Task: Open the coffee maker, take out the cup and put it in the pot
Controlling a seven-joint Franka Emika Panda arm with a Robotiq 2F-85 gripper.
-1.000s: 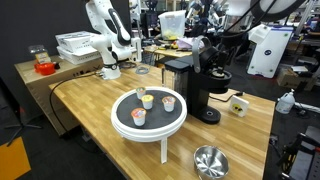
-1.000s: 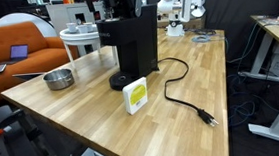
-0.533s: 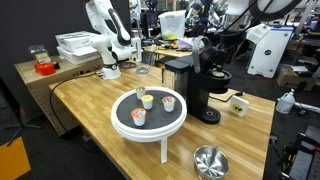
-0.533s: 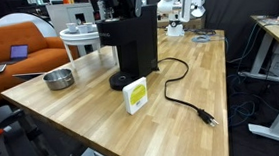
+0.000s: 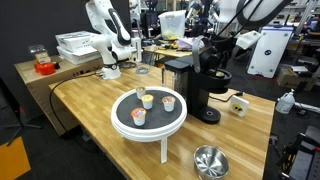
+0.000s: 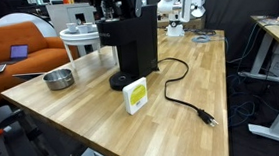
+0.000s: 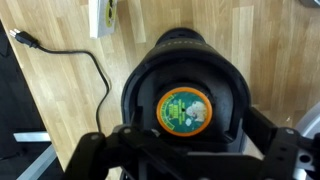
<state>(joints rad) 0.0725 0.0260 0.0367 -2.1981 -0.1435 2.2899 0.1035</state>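
Note:
The black coffee maker [image 5: 190,88] stands on the wooden table and shows in both exterior views [image 6: 132,43]. In the wrist view I look straight down into its open top [image 7: 185,75]. The cup [image 7: 185,110], a pod with an orange rim and a green and white top, sits in the round chamber. My gripper [image 7: 190,152] is open, its two dark fingers spread wide on either side, just above the machine's top [image 5: 214,52]. The steel pot [image 5: 210,160] sits empty on the table, apart from the machine, and also shows in the other exterior view [image 6: 58,79].
A white pedestal tray [image 5: 148,126] with four small cups topped yellow, orange and red stands beside the machine. A small yellow and white box [image 6: 135,95] and the black power cable [image 6: 186,96] lie on the table. Another white robot arm [image 5: 108,40] stands at the far end.
My arm has shifted slightly above the coffee maker. Nothing on the table has moved.

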